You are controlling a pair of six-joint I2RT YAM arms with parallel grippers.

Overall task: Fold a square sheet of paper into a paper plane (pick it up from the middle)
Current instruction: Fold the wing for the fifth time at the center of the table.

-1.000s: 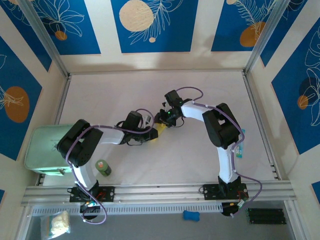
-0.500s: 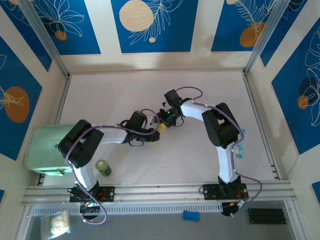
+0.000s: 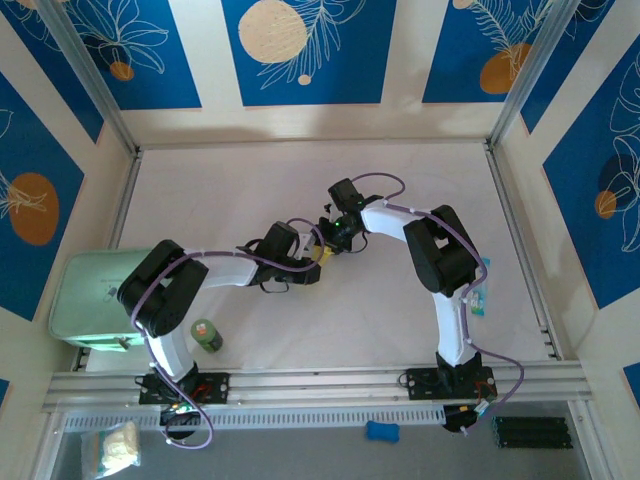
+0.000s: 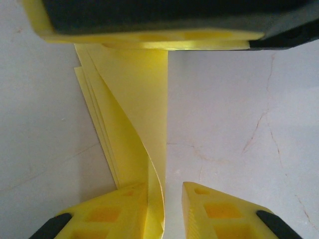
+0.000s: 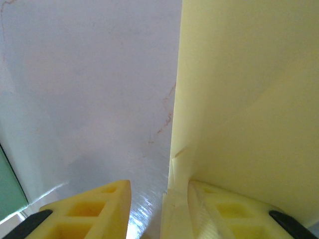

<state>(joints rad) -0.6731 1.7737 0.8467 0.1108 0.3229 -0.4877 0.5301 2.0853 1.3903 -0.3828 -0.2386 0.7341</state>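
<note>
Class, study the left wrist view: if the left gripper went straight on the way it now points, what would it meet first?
The left gripper straddles the folded yellow paper, so it meets that first. Next is probably the right gripper, lying across its path, though depth is unclear.

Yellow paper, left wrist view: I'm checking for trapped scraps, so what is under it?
The yellow paper lies over the white table, with its own lower layers fanned out at the left. Anything beneath its middle is covered.
</note>
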